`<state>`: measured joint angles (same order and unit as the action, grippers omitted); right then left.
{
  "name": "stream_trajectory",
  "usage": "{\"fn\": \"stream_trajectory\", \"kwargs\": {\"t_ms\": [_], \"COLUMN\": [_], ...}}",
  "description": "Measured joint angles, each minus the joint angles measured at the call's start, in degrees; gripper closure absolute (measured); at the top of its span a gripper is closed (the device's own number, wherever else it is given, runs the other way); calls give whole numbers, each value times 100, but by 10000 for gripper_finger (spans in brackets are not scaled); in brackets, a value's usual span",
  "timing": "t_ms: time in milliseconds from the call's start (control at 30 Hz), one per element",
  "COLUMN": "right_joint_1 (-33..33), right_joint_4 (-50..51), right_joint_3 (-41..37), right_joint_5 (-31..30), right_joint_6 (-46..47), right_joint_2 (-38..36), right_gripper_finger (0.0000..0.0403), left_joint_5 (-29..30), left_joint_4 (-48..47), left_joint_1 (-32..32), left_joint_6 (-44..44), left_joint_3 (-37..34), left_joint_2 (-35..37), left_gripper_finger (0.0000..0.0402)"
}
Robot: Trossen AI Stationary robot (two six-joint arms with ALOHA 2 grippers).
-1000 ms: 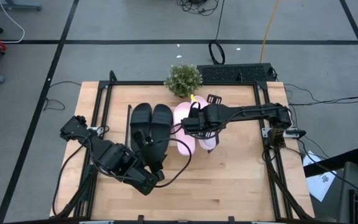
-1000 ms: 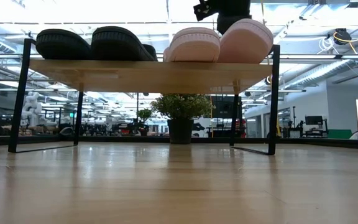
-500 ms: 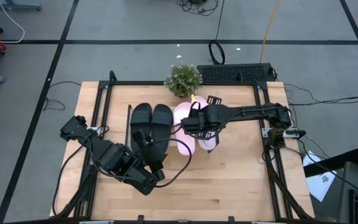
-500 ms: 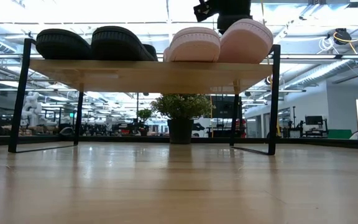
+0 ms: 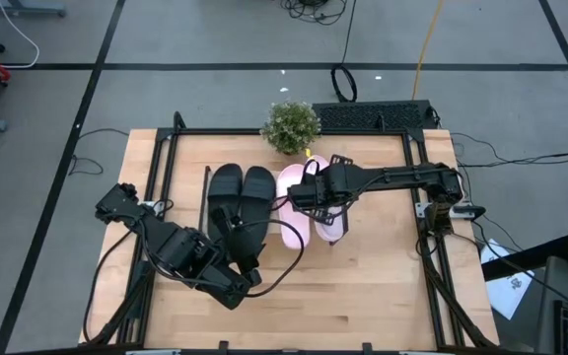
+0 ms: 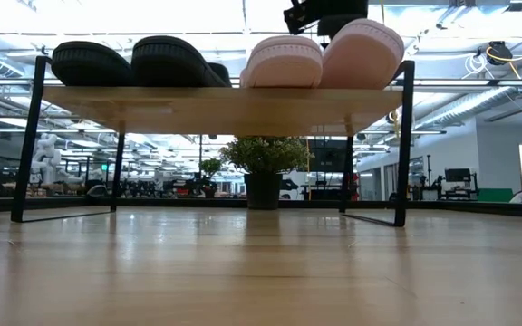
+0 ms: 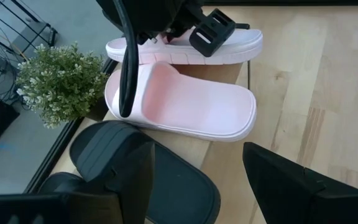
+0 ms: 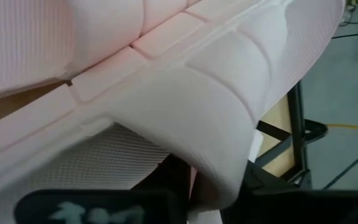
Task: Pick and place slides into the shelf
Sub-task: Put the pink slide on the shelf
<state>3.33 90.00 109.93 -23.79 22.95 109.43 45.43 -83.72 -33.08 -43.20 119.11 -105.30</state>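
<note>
Four slides on the shelf (image 6: 216,98): black pair (image 5: 240,185), then pink slide (image 5: 292,207), then tilted second pink slide (image 6: 362,50). Right gripper (image 5: 325,205) fingers closed on its strap. Left gripper (image 5: 242,248) nearby over bench (image 5: 363,286), fingers open.

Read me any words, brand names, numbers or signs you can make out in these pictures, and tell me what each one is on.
No text can be read in any view.
Pink slides: no brand or number shows.
Black slides: no marking shows.
Right gripper: a pale smudge on the dark part in the right wrist view, too blurred to read.
Room behind the shelf: nothing there can be read.
</note>
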Motion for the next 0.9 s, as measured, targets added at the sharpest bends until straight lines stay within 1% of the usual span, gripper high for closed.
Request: {"fn": "stream_trajectory", "kwargs": {"t_ms": [167, 367, 633, 900], "right_joint_1": [2, 4, 4, 1], "right_joint_4": [2, -1, 6, 4], "right_joint_3": [0, -6, -7, -4], "right_joint_5": [71, 156, 710, 1180], "right_joint_6": [29, 86, 385, 558], "right_joint_2": [-47, -340, -728, -761], "right_gripper_finger": [330, 306, 311, 314], "left_joint_5": [2, 20, 122, 122], "left_joint_4": [0, 4, 11, 9], "left_joint_1": [0, 0, 0, 0], "left_joint_6": [0, 42, 96, 105], "left_joint_3": [0, 2, 2, 0], "left_joint_2": [0, -1, -2, 0], "left_gripper_finger": [158, 158, 158, 158]}}
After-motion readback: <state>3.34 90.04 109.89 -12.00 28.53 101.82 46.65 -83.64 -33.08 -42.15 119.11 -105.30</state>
